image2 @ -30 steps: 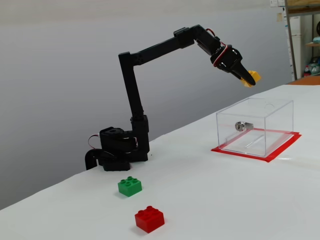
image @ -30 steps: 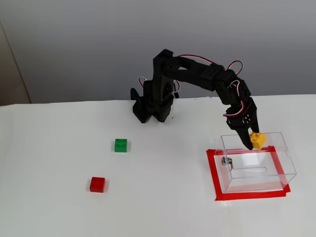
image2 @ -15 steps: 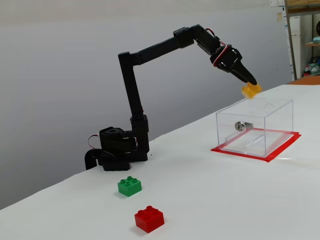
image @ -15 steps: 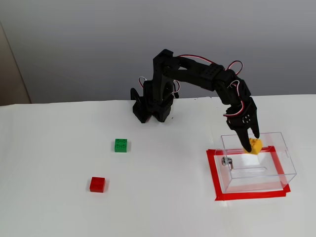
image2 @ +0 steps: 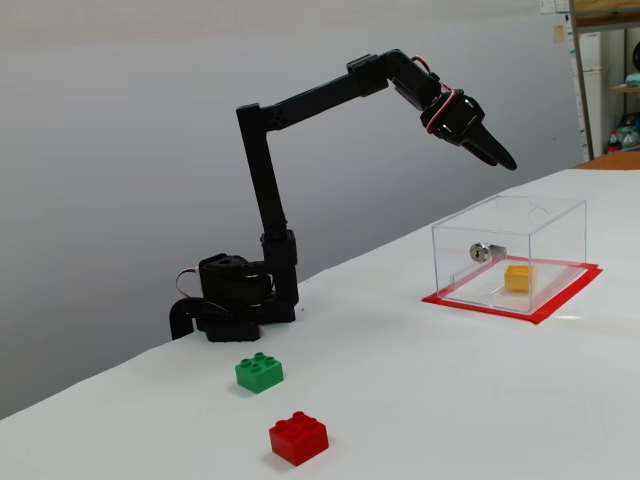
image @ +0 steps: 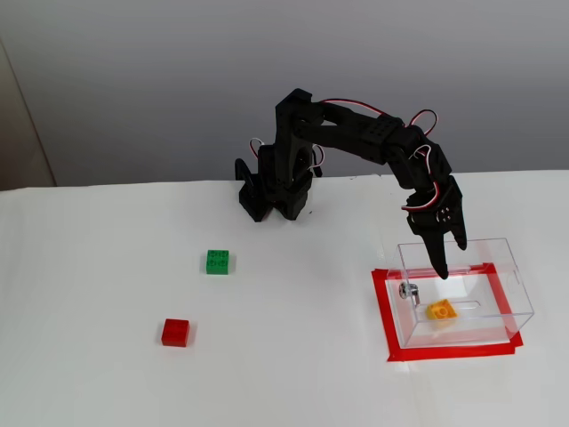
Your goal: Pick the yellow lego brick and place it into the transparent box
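The yellow lego brick [image: 441, 310] lies tilted on the floor of the transparent box [image: 511, 267], clear of the gripper; it also shows inside the box in the other fixed view [image2: 518, 277]. The box [image2: 560, 215] stands on a red tape frame and has a small metal knob [image: 408, 290] on one wall. My gripper [image: 452, 260] hangs above the box's open top, fingers pointing down, slightly apart and empty. In the other fixed view the gripper [image2: 500, 158] is well above the box.
A green brick [image: 217, 261] and a red brick [image: 175, 332] sit on the white table left of the box; both show in the other fixed view, green [image2: 259, 372] and red [image2: 298, 437]. The arm's base [image: 276, 196] stands at the back.
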